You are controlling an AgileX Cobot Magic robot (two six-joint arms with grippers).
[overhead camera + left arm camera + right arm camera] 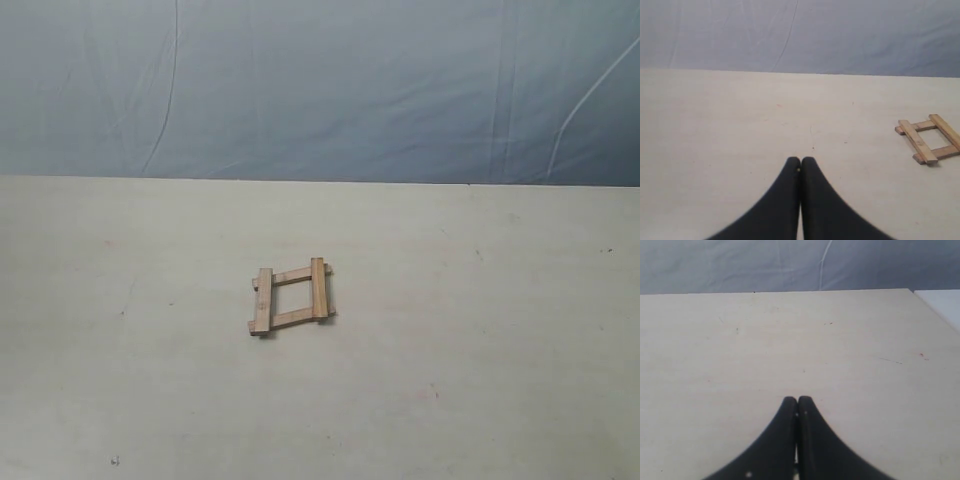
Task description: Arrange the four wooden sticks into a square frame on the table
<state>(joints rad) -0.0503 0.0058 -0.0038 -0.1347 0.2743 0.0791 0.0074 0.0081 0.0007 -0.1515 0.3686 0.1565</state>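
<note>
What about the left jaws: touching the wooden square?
Apart. The left wrist view shows bare table between the left gripper, jaws shut, and the square frame.

soft, even, rather dull light across the matte table (480, 380), thin shadow hugging the square frame (263, 300), grainy pictures, slightly soft focus

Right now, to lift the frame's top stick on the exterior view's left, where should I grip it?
Pinch the left top stick at mid-length, across its narrow width, from straight above. It lies over both cross sticks, so its middle bridges the hollow with finger room either side.
</note>
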